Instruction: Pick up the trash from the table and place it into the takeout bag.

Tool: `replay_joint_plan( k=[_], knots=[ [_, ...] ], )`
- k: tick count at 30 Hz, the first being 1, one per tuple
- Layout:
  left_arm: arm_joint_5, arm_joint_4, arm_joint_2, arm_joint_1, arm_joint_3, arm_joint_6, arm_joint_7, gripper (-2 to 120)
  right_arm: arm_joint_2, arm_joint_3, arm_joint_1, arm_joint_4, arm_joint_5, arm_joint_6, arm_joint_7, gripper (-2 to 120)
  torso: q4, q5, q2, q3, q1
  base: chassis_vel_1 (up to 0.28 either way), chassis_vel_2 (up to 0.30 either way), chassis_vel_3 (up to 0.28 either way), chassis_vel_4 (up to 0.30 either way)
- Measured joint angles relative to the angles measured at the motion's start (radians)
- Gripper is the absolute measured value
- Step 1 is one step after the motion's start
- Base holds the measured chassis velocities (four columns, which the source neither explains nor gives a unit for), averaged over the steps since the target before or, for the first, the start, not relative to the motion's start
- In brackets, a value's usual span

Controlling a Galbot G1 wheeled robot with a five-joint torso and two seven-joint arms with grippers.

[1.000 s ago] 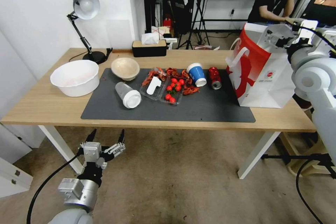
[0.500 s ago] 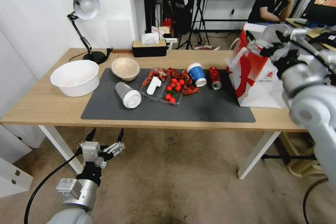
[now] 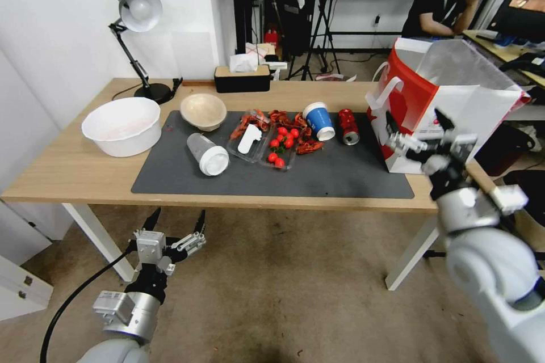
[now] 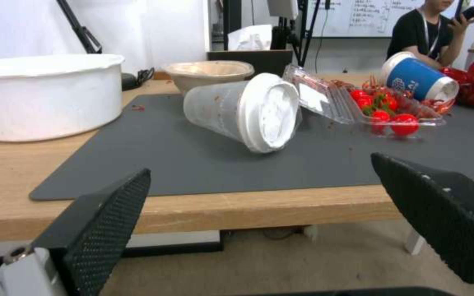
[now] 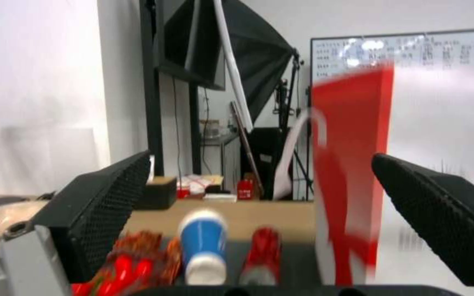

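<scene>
The table (image 3: 74, 173) spans mid-frame; the takeout bag (image 3: 423, 96) stands at right. My right gripper (image 3: 417, 130) hangs wide open, empty, before the bag's lower front. My left gripper (image 3: 176, 226), also spread, sits lower left, the translucent white-lidded cup (image 3: 207, 154) above it.

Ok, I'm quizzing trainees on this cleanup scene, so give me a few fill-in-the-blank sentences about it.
1. The blue paper cup lies on its side between the cherry tomatoes and the red ____.
2. The takeout bag stands at the table's ____ end.
3. The left gripper hangs below the table edge with its fingers ____.
4. The right gripper, fingers open, is in front of the ____.

Missing words: can; right; open; takeout bag
</scene>
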Motion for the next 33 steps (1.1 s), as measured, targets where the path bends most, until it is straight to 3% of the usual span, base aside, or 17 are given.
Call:
replay_joint_plan(
  k=[9,33],
  knots=[
    [-0.003,0.01,-0.002,0.003,0.003,-0.006,0.001,100,0.136,-0.055,-0.188,-0.051,-0.103,0.091,-0.02,100,-0.0001,-0.0001,0.0,0.0,0.0,0.0,0.0,0.0,0.0],
    [0.0,0.025,-0.012,-0.002,0.017,-0.009,0.004,100,0.185,-0.089,-0.274,-0.074,-0.161,0.096,-0.003,100,-0.0001,0.0,0.0,0.0,0.0,0.0,0.0,0.0,0.0]
  ],
)
